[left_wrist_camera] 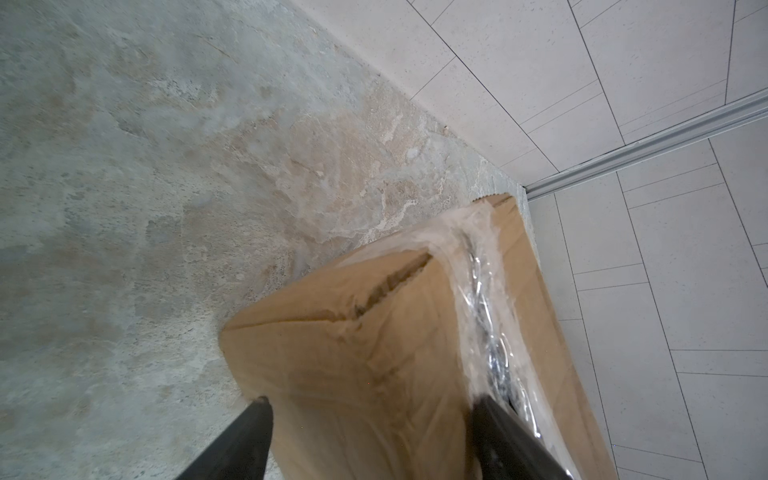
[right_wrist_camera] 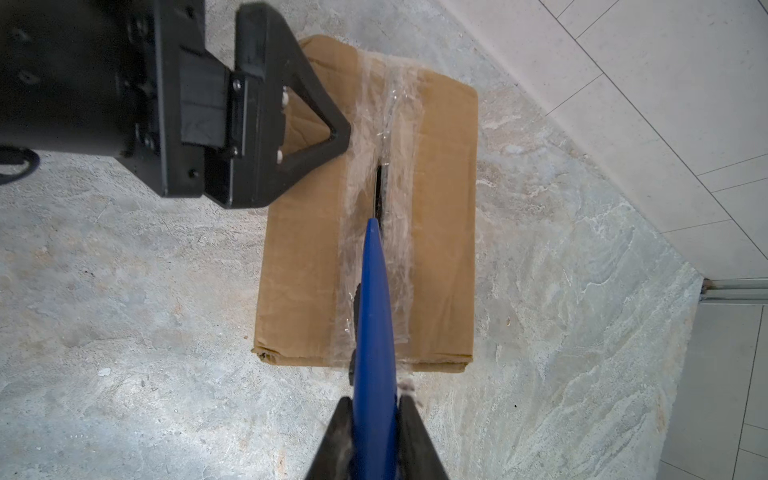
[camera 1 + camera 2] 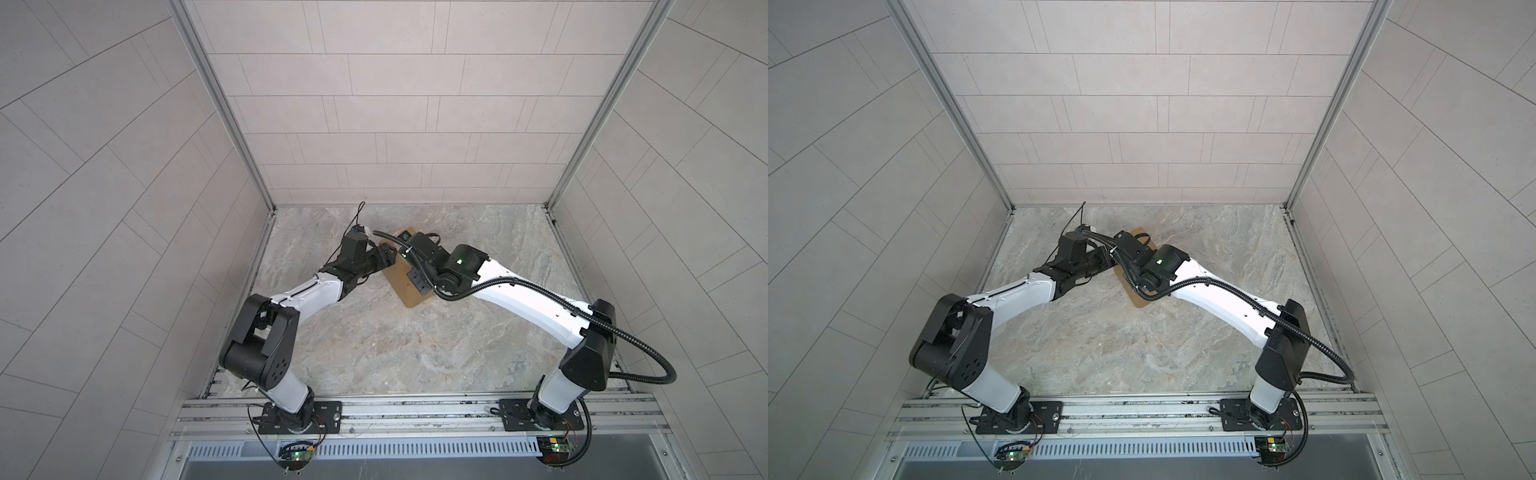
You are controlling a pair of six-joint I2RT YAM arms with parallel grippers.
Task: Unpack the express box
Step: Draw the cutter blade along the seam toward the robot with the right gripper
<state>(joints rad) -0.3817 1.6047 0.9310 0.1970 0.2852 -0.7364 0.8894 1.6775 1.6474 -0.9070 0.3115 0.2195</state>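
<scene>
While the box [image 2: 444,228] lies flat on the bench [image 3: 415,353], in the back half and a little left of the middle, I have both hands at it. My left hand [image 1: 372,401] grasps it at its left end: the jaws stand wide with the cardboard between them, one finger [image 1: 249,432] against the edge by the bench and one on the taped top face. From my right wrist I see that same hand's triangular finger [image 2: 338,135] lying over the far left corner of the box.

My right hand [image 2: 374,405] is clenched on a blue tool [image 2: 374,311], which points along the box's length. Its dark tip [image 2: 380,191] sits in a narrow slit in the clear tape [image 2: 399,104] that runs down the middle seam. That tape is wrinkled and shiny.

In both top views my arms hide most of the box; only its near corner [image 3: 411,297] [image 3: 1138,299] and a bit of the far end show.
</scene>
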